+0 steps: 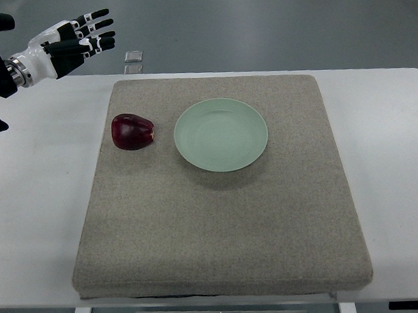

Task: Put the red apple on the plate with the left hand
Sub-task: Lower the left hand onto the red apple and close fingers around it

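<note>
Left hand: enters from the upper left of the picture, held above the far-left corner of the table, beyond the mat's far-left corner. Fingers straight and spread, pointing toward the right; nothing in the grasp. White shell, black finger segments, dark wrist and forearm behind it.
Right hand: not seen anywhere in the top view.
Red apple: dark red, lying on the mat near its left edge, in the far half. Sits just beside the plate, on the plate's left, with a narrow strip of mat between them; not touching. Well apart from the left hand.
Plate: pale green, round, shallow, nothing on it. Rests on the mat's far half, roughly midway between the left and right edges.
Mat: grey-beige felt-like pad, nearly square, covering the middle of the table; its near edge reaches the table's near edge.
Table: white top, bare strips showing on the left and right of the mat.
Floor beyond the far edge: grey, with a small pale square object lying on it; too small to identify.
</note>
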`<state>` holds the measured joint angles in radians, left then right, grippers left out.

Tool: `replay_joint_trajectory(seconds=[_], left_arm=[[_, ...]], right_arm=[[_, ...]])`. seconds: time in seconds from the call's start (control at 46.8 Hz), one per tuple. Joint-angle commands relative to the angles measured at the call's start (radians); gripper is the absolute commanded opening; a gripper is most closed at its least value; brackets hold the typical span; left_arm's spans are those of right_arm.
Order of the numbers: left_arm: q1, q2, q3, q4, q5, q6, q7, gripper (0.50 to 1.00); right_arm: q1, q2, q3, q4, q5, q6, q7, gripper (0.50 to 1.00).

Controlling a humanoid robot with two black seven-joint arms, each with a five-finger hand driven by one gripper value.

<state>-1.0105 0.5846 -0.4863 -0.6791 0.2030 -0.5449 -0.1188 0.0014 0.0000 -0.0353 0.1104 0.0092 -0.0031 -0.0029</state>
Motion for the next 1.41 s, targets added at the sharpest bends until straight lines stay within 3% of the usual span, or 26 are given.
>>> replay_joint_trajectory(seconds=[0.0, 0.363, 0.684, 1.389], left_arm=[[0.016, 0.053, -0.005, -0.089, 0.097, 0.003, -0.027, 0.996], [0.090, 0.202, -0.061, -0.280, 0.528, 0.028, -0.091, 0.996], [0.171, 0.228, -0.058, -0.427, 0.901, 0.224, -0.122, 0.996], [0.164, 0.031, -0.049, -0.326, 1.196, 0.240, -0.108, 0.996]], right_arm=[[0.000, 0.000, 0.000, 0.000, 0.000, 0.000, 0.000, 0.932], [0.000, 0.000, 0.000, 0.000, 0.000, 0.000, 0.000, 0.932], [0.000, 0.000, 0.000, 0.000, 0.000, 0.000, 0.001, 0.932], [0.000, 0.000, 0.000, 0.000, 0.000, 0.002, 0.000, 0.932]])
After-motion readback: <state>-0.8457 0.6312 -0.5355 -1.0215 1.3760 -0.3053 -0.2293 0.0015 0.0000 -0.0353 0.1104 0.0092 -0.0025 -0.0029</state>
